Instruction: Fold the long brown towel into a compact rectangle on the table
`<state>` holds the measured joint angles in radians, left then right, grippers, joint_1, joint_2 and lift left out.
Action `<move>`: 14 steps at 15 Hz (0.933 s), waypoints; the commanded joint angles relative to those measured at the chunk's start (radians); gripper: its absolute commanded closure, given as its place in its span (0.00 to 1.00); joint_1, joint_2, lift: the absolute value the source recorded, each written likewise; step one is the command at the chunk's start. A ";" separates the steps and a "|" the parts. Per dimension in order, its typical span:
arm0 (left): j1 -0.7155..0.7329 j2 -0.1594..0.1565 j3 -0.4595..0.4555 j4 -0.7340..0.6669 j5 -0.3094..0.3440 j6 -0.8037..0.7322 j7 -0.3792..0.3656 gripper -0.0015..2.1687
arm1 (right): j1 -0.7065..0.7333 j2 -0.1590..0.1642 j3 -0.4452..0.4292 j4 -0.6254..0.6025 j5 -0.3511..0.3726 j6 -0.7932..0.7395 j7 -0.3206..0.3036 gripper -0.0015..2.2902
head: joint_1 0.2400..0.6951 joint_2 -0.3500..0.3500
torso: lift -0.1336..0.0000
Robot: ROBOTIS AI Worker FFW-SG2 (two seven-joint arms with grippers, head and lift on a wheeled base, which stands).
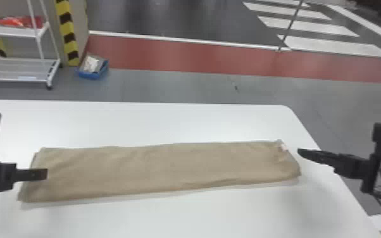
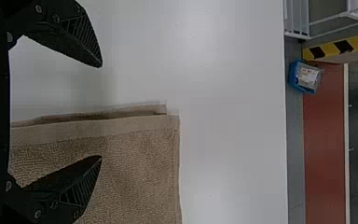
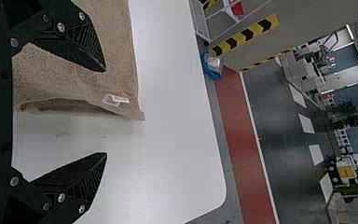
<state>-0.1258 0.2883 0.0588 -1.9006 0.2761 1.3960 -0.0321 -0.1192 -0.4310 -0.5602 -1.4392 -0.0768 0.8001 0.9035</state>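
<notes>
The towel [image 1: 161, 167] is brown, its tag [image 3: 110, 100] apparently white.

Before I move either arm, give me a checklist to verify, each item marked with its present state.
1. Brown towel lying flat on the white table: ok.
2. Left pincer open, fingers either side of the towel's left edge: ok.
3. Right pincer open, fingers either side of the towel's right edge: ok.
4. Layers flush at the left end: not ok, one layer pokes out.
5. Fingertips low enough to grip: cannot tell.
</notes>
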 commanded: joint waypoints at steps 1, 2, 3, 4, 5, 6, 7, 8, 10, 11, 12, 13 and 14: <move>0.000 0.000 0.000 0.000 -0.001 -0.001 0.000 0.13 | 0.006 0.000 -0.001 -0.004 -0.003 0.000 0.000 0.12 | 1.00 0.18 | 0.07; 0.000 0.000 0.000 0.000 -0.003 -0.001 -0.003 0.13 | 0.007 0.000 -0.003 -0.006 -0.004 0.000 0.000 0.12 | 1.00 0.18 | 0.07; 0.000 0.002 0.000 0.000 -0.003 -0.001 -0.005 0.13 | 0.007 0.000 -0.003 -0.006 -0.004 0.000 0.000 0.12 | 1.00 0.18 | 0.07; 0.001 0.002 0.000 0.000 -0.003 0.002 -0.011 0.16 | 0.007 0.000 -0.003 -0.006 -0.004 0.000 0.000 0.12 | 1.00 0.18 | 0.07; 0.001 0.000 0.000 0.000 -0.005 0.002 -0.012 0.18 | 0.007 0.000 -0.003 -0.007 -0.003 0.000 0.000 0.12 | 1.00 0.18 | 0.07; 0.001 0.000 0.000 0.002 -0.005 0.002 -0.019 0.19 | 0.009 0.000 -0.003 -0.009 -0.003 0.003 0.000 0.12 | 1.00 0.18 | 0.07; 0.001 0.000 -0.002 0.000 -0.006 -0.001 -0.020 0.19 | 0.009 0.000 -0.003 -0.010 -0.003 0.003 0.000 0.12 | 1.00 0.18 | 0.07; 0.001 0.000 -0.002 0.002 -0.009 -0.001 -0.023 0.20 | 0.009 0.000 -0.003 -0.013 -0.003 0.006 0.000 0.12 | 1.00 0.18 | 0.07; 0.001 0.000 -0.005 0.009 -0.015 -0.001 -0.025 0.28 | 0.013 0.000 -0.004 -0.015 -0.003 0.009 0.000 0.12 | 1.00 0.18 | 0.07; 0.001 0.000 -0.005 0.011 -0.018 -0.001 -0.026 0.28 | 0.013 0.000 -0.004 -0.015 -0.003 0.006 0.000 0.12 | 1.00 0.18 | 0.07; 0.001 0.000 -0.005 0.009 -0.018 -0.001 -0.028 0.28 | 0.013 0.000 -0.004 -0.015 -0.003 0.009 0.000 0.12 | 1.00 0.18 | 0.07; 0.001 -0.001 -0.007 0.008 -0.018 -0.001 -0.028 0.28 | 0.013 0.000 -0.004 -0.017 -0.004 0.009 0.000 0.12 | 1.00 0.18 | 0.07; 0.001 -0.001 -0.007 0.008 -0.018 0.002 -0.028 0.28 | 0.013 0.000 -0.004 -0.015 -0.004 0.006 0.000 0.12 | 1.00 0.18 | 0.07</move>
<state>-0.1242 0.2876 0.0531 -1.8914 0.2580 1.3955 -0.0598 -0.1059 -0.4310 -0.5645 -1.4551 -0.0804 0.8083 0.9035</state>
